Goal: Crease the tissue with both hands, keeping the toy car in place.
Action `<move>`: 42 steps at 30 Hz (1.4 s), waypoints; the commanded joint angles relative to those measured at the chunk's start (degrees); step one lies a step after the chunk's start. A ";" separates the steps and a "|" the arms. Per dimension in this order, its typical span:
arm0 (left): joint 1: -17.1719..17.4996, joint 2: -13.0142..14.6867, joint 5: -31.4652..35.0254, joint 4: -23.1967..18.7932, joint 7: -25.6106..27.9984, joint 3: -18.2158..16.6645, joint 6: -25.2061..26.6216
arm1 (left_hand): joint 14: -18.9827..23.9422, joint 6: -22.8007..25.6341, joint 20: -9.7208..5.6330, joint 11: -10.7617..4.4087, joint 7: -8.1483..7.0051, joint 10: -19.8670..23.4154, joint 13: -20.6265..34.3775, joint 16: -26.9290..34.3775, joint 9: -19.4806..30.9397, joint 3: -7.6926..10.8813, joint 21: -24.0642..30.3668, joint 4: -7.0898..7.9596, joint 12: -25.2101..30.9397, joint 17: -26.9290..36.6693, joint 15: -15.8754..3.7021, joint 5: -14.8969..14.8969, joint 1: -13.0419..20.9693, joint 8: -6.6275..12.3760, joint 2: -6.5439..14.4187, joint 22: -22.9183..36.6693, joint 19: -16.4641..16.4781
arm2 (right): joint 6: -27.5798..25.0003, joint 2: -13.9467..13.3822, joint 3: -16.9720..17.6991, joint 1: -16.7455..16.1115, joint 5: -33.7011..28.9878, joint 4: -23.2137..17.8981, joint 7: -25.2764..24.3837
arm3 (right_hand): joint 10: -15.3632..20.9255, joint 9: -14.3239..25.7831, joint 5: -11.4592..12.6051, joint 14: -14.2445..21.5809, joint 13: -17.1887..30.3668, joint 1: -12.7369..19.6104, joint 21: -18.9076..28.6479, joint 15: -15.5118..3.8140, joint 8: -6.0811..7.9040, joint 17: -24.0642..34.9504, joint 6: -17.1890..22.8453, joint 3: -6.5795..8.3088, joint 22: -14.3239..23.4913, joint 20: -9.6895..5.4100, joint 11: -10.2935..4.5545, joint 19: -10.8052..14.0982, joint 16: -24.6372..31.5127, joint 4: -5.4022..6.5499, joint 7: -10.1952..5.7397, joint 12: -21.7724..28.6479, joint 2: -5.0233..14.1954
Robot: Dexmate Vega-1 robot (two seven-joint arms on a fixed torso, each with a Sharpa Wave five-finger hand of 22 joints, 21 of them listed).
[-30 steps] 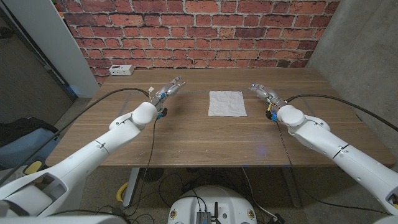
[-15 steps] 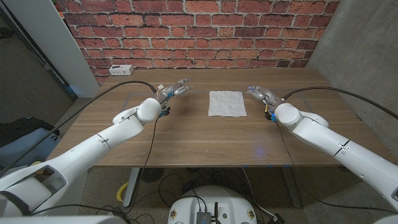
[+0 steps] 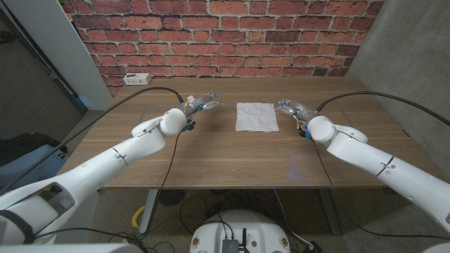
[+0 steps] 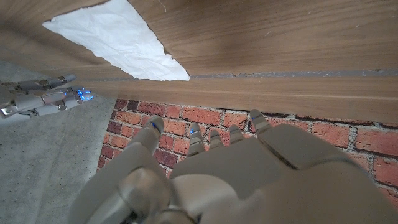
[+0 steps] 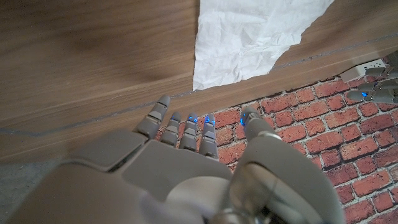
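Where the table [image 3: 232, 151] runs toward its far edge, near the middle, lies the tissue [image 3: 256, 117]: white, roughly square, spread flat in one layer, lightly wrinkled, its near edge a little uneven. Nothing rests on it, and neither hand touches it.

Left hand [image 3: 200, 102]: held out on the tissue's left side, near it but apart, fingers extended and slightly spread toward the sheet, holding nothing. It does not touch the wood. The left wrist view shows the palm of this hand [image 4: 236, 180] with its fingertips apart, the tissue [image 4: 118, 38] beyond them on the wood.

Right hand [image 3: 290, 107]: on the tissue's right side, just beside its right edge without contact, fingers extended toward the sheet and empty. The right wrist view shows its palm [image 5: 186, 174], fingertips lit blue and slightly apart, with the tissue [image 5: 249, 34] ahead on the table.

Arms: white, each trailing a black cable, entering from the near corners.

Table: wooden, brown, grain running crosswise.

Backdrop: brick wall [image 3: 225, 35] behind the table; a white power strip [image 3: 137, 79] on the table at its far left corner; grey panels on either side.
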 commanded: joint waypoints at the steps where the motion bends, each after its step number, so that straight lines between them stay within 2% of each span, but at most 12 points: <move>1: -2.33 -0.15 5.20 -1.31 -4.04 3.03 2.33 | -4.72 2.45 -0.20 -0.23 -0.53 0.74 0.15 0.26 0.09 0.28 -0.03 -1.31 0.29 0.02 -0.11 -0.32 1.74 0.75 -0.17 0.04 1.21 | -5.74 -0.60 -2.72 0.98 -4.92 -2.78 1.88 | 1.22 0.30 0.24 1.18 0.16 1.81 0.50 -0.23 0.48 0.13 2.04 0.93 0.10 0.02 -0.27 1.16 0.55 -0.78 0.11 0.39 0.01; 8: -3.35 -0.61 8.80 -1.56 -5.34 4.56 3.21 | -3.80 4.21 -0.44 -0.53 -0.65 1.50 0.13 0.33 0.11 0.70 -0.06 -3.05 0.25 0.01 -0.20 -0.40 3.48 0.80 -0.33 -0.02 2.43 | -7.24 -0.69 -4.12 1.43 -7.30 -3.62 2.50 | 2.81 0.31 0.14 2.48 0.12 4.66 0.61 -0.63 0.89 0.08 5.06 2.05 0.10 0.13 -0.83 2.38 0.59 -2.01 0.06 0.44 -0.10; 15: -4.70 -1.36 13.18 -1.44 -6.98 6.56 3.88 | -2.46 6.90 -0.46 -0.86 -0.11 2.77 0.11 0.38 0.15 1.27 -0.11 -5.49 0.27 0.00 0.13 -0.45 6.17 1.01 -0.40 -0.08 4.23 | -8.81 -0.19 -5.71 2.02 -9.91 -3.65 2.92 | 4.16 0.32 0.08 3.88 0.09 7.66 0.76 -1.46 1.05 0.08 7.51 3.04 0.11 -0.10 -1.53 3.69 0.70 -2.97 -0.37 0.38 -0.17; 17: -4.98 -1.54 14.53 -1.47 -7.24 7.03 4.06 | -1.89 8.17 -0.77 -0.70 0.49 3.15 0.10 0.38 0.16 1.50 -0.24 -6.37 0.21 0.00 0.26 -0.46 7.41 1.15 -0.32 -0.11 4.77 | -9.32 -0.18 -6.28 2.26 -10.82 -3.71 3.15 | 4.93 0.32 0.02 4.65 0.06 9.35 0.77 -1.68 1.13 0.05 8.73 3.49 0.11 -0.21 -1.68 4.20 0.75 -3.46 -0.46 0.38 -0.38; 24: -5.93 -2.06 20.39 -1.64 -7.95 8.92 4.53 | 0.36 12.36 -0.72 -0.73 0.77 5.39 0.07 0.51 0.19 1.75 -0.50 -8.14 0.40 -0.01 0.93 -0.46 11.22 1.76 -1.00 -0.21 6.92 | -11.88 -0.18 -9.04 3.58 -14.99 -4.07 4.38 | 7.25 0.30 -0.36 6.58 -0.02 15.47 0.62 -2.23 1.76 -0.11 14.06 4.24 0.06 -0.01 -2.29 5.62 0.53 -4.48 -0.53 0.23 -1.97; 28: -6.10 -2.18 23.19 -1.79 -8.26 9.45 4.48 | 1.37 15.92 -0.68 -0.76 0.54 6.24 0.06 0.38 0.23 1.68 -0.85 -8.50 0.26 -0.03 1.07 -0.38 13.91 2.50 -1.97 -0.25 8.01 | -13.21 -0.04 -10.25 4.18 -17.09 -4.25 5.09 | 7.83 0.28 -0.29 7.01 -0.04 17.99 0.60 -2.56 1.94 -0.18 16.03 4.14 0.04 0.10 -2.60 6.33 0.26 -4.69 -0.63 0.06 -3.24; 32: -6.25 -2.29 26.56 -2.07 -8.80 10.13 4.81 | 2.20 18.28 -0.59 -1.10 -1.27 7.01 0.06 0.33 0.25 1.40 -1.10 -8.67 0.18 -0.02 1.22 -0.14 16.23 2.89 -3.36 -0.30 9.16 | -14.47 0.20 -11.26 4.67 -19.02 -4.35 5.70 | 8.20 0.28 -0.03 7.29 -0.05 20.79 0.44 -2.88 2.08 -0.23 18.02 3.84 0.02 0.04 -2.72 6.79 -0.09 -4.79 -0.74 -0.17 -4.93; 34: -6.44 -2.37 27.89 -2.09 -9.52 10.44 4.79 | 2.34 20.11 -1.37 -1.85 -3.37 7.38 0.05 0.11 0.24 0.95 -1.56 -8.71 -0.04 0.00 0.53 0.13 18.55 3.06 -5.12 -0.33 9.79 | -14.90 0.17 -11.78 5.04 -19.83 -4.42 6.36 | 8.28 0.28 0.10 7.33 -0.05 21.94 0.36 -2.93 2.12 -0.24 18.78 3.62 0.02 0.10 -2.76 6.93 -0.26 -4.81 -0.80 -0.28 -5.81; 36: -6.54 -2.51 29.40 -2.08 -10.05 10.76 4.89 | 2.52 21.67 -1.54 -2.92 -4.79 7.76 0.05 0.02 0.24 0.58 -1.97 -8.67 -0.17 0.01 0.58 0.37 20.64 3.18 -6.42 -0.33 10.26 | -15.42 0.25 -12.28 5.34 -20.71 -4.44 6.85 | 8.33 0.28 0.40 7.18 -0.04 23.53 0.21 -3.15 1.96 -0.25 19.35 3.20 0.02 0.07 -3.07 7.03 -0.55 -4.78 -1.04 -0.44 -7.21; 38: -6.67 -2.73 30.77 -1.96 -10.72 11.07 5.00 | 2.63 22.88 -1.73 -3.18 -6.19 7.84 0.04 -0.01 0.24 0.25 -2.19 -8.63 -0.33 0.01 0.54 0.55 22.11 3.30 -7.40 -0.33 10.75 | -15.81 0.25 -12.71 5.70 -21.35 -4.43 7.61 | 8.22 0.29 0.62 6.75 -0.04 24.60 0.09 -3.40 1.79 -0.23 19.68 2.85 0.03 -0.14 -3.24 7.01 -0.85 -4.64 -1.33 -0.60 -8.08; 42: -6.80 -3.30 32.02 -1.40 -11.98 11.21 4.69 | 2.70 24.63 -1.73 -4.10 -7.18 7.92 0.04 -0.06 0.23 -0.30 -2.65 -8.54 -0.53 0.02 0.63 0.79 24.07 3.48 -8.73 -0.32 11.02 | -16.35 0.39 -13.15 6.20 -22.03 -4.31 8.94 | 7.33 0.33 1.01 5.72 -0.01 26.32 -0.30 -3.58 1.04 -0.15 19.26 1.96 0.07 -0.60 -3.83 6.46 -1.37 -4.25 -2.07 -1.07 -9.51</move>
